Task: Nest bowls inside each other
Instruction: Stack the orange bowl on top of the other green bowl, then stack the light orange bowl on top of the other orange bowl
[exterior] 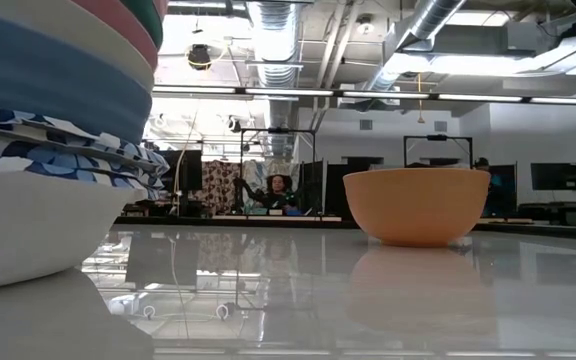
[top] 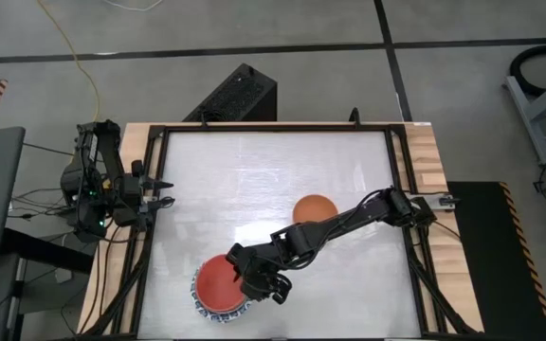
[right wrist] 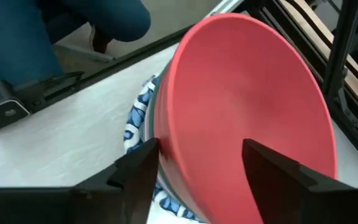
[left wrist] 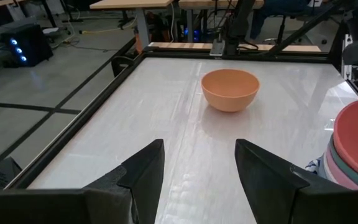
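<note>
While the right arm reaches across the table, we note these points.
Stack: nested bowls (top: 224,286) stand near the table's front edge, left of centre, round and smooth-walled.
Top of stack: red bowl (right wrist: 247,112), matte inside, sits nested in the one below, as we see in the right wrist view.
Layers: from the low view we read, downward, teal, pink, a broad blue band, blue-patterned rims, then a plain white wall (exterior: 18,230).
Orange bowl (exterior: 416,205): alone, upright, well apart from the stack, matte and hemispherical, mirrored in the shiny tabletop.
Table (top: 254,180): pale, polished surface inside a dark frame with wooden borders.
Right gripper (top: 265,284): over the stack's right rim; we see its dark fingers (right wrist: 272,168) spread apart with the red bowl's inside showing between them, nothing clamped.
Left gripper (top: 164,192): waits at the table's left edge, fingers (left wrist: 145,174) parted and empty.
</note>
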Tool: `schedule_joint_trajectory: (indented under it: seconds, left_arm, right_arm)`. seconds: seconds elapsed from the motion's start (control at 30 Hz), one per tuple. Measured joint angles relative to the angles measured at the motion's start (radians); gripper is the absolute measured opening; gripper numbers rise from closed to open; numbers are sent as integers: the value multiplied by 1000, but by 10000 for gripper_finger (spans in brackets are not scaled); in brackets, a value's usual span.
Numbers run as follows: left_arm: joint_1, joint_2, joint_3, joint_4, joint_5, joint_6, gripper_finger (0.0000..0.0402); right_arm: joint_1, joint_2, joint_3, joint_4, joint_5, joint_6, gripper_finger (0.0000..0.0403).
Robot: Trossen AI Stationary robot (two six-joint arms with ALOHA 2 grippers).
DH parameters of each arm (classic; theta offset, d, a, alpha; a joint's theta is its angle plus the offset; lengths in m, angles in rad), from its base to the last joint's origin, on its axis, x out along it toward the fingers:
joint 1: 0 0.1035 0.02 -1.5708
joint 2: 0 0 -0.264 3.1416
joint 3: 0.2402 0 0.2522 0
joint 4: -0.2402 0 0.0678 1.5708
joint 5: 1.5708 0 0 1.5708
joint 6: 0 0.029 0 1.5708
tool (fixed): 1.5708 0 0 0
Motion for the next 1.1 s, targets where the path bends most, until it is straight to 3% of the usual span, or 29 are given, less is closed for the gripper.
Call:
schedule_joint_trajectory:
  seconds: [0.17, 0.47, 0.57, 0.77, 0.93, 1.03, 1.1]
  left_arm:
    - [0, 0, 0, 0, 0, 0, 187]
    - [0, 0, 0, 0, 0, 0, 187]
    - [0, 0, 0, 0, 0, 0, 187]
    - [0, 0, 0, 0, 0, 0, 187]
    - [0, 0, 0, 0, 2, 0, 187]
    - [0, 0, 0, 0, 2, 0, 187]
    - [0, 0, 0, 0, 2, 0, 187]
  right_arm:
    - [6, -4, 0, 12, 0, -26, 267]
    - [36, -73, 0, 48, 11, 26, 243]
    - [35, -75, 0, 51, 54, 75, 202]
    - [35, -63, 0, -31, 123, 96, 76]
    - [25, -64, 0, -242, 349, 290, 10]
    - [22, -63, 0, -394, 461, 491, 13]
    - [18, -63, 0, -522, 474, 676, 26]
